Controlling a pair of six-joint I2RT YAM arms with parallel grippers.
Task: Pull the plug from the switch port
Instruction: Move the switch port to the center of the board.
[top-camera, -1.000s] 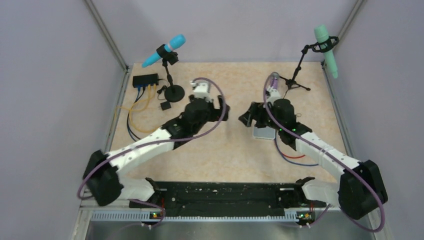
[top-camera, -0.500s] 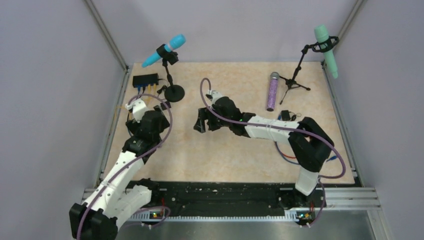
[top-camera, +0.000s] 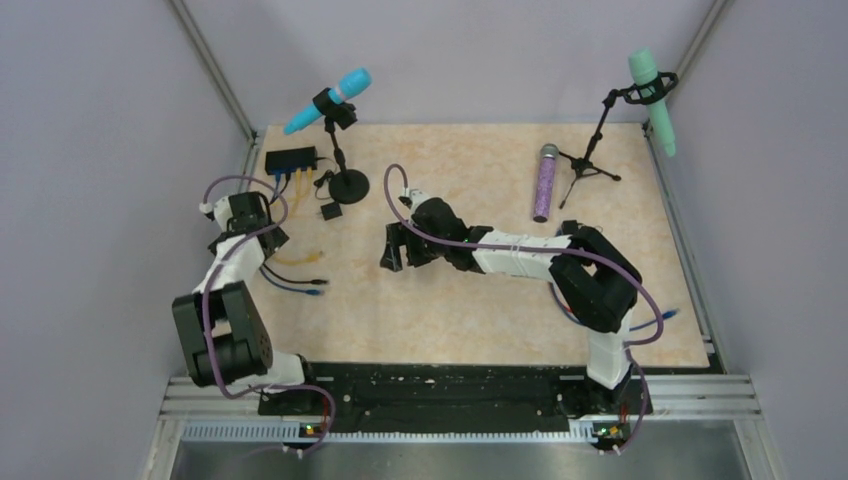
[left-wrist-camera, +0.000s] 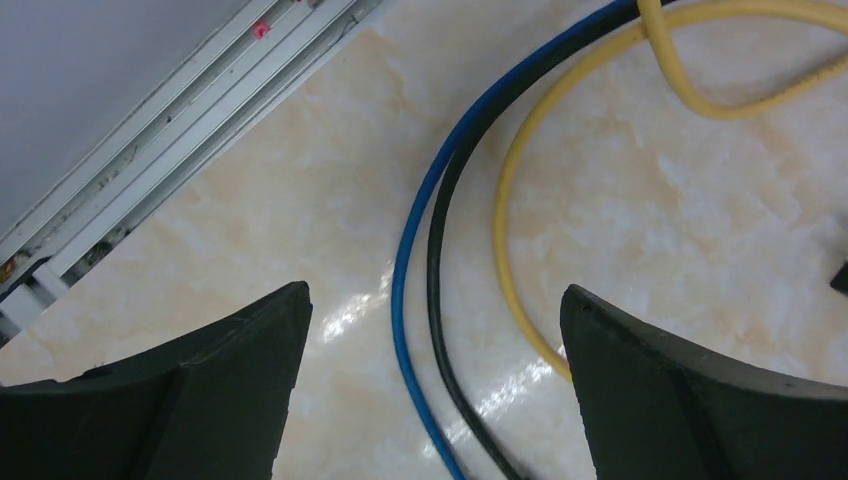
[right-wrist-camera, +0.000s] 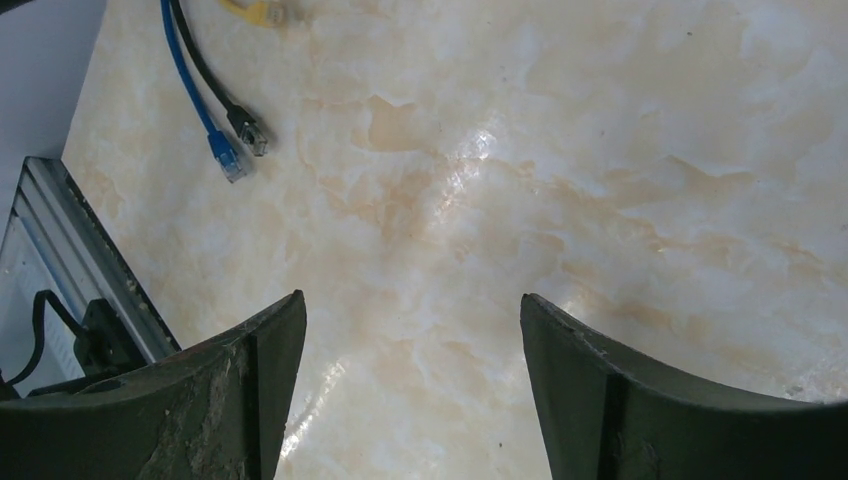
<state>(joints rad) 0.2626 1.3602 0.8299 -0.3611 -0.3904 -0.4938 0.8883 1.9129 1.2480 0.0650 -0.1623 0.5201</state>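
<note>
The left gripper (left-wrist-camera: 432, 300) is hanging with its jaws wide apart and empty over the blue cable (left-wrist-camera: 405, 270), black cable (left-wrist-camera: 437, 260) and yellow cable (left-wrist-camera: 505, 230). The switch (top-camera: 290, 160) is sitting in the far left corner of the table (top-camera: 480, 310). The right gripper (right-wrist-camera: 410, 300) is hovering mid-table, also parted and empty, near a loose blue plug (right-wrist-camera: 228, 157) and black plug (right-wrist-camera: 250, 130).

Beige marbled table top (left-wrist-camera: 300, 190): smooth, glossy, glare patches. Blue cable (left-wrist-camera: 399, 280), black cable (left-wrist-camera: 431, 280), yellow cable (left-wrist-camera: 501, 240), near small flat black switch box (top-camera: 291, 159): smooth plastic jackets, slight sheen. Switch casing matt. Pale ribbed rail (left-wrist-camera: 190, 120) beside switch: bare metal, dull. Fingers (left-wrist-camera: 200, 390) of left gripper (left-wrist-camera: 432, 300): matt black plastic. Fingers (right-wrist-camera: 200, 400) of right gripper (right-wrist-camera: 410, 300): same plastic, scuffed, grey dusty streaks. Purple cylindrical microphone (top-camera: 545, 183) well apart from switch: glittery.
</note>
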